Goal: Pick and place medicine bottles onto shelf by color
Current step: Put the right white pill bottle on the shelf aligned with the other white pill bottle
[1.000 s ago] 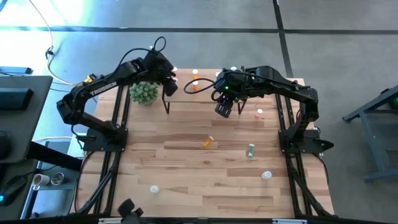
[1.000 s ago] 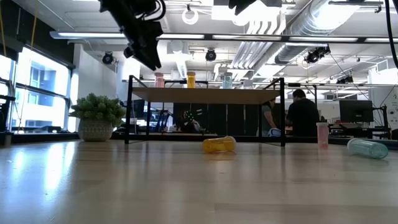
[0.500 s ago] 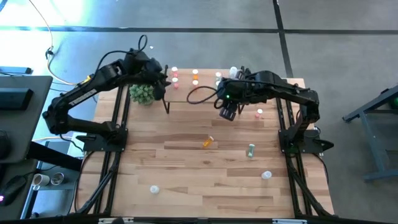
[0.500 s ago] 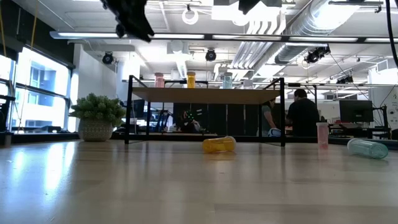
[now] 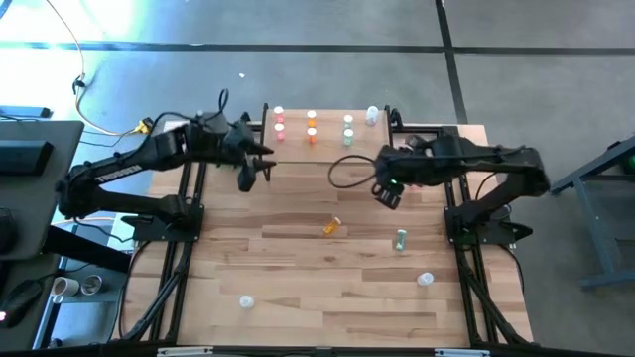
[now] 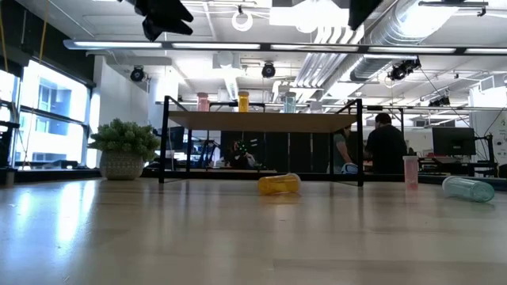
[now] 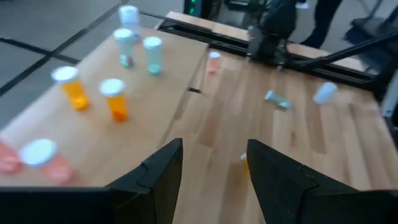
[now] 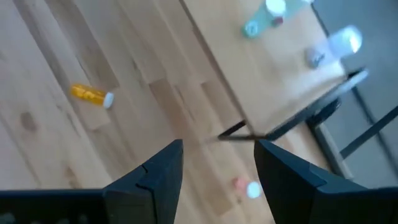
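Note:
Several medicine bottles stand upright on the shelf at the table's far middle: pink, orange, green and clear. On the table an orange bottle and a green one lie on their sides. A clear bottle and a white one sit nearer the front. A pink bottle stands by the shelf's right end. My left gripper hangs open by the shelf's left end. My right gripper hangs open before its right end. Both hold nothing.
A potted green plant stands left of the shelf, mostly under my left arm in the high view. Black frame rails run along both table sides. Bare wood lies between the shelf and the fallen bottles.
My left gripper has drawn back from above the shelf's left end toward the table's near side, tipping up closer to level. My right gripper has gone toward the table's right and near edge and sunk a little. No bottle has moved.

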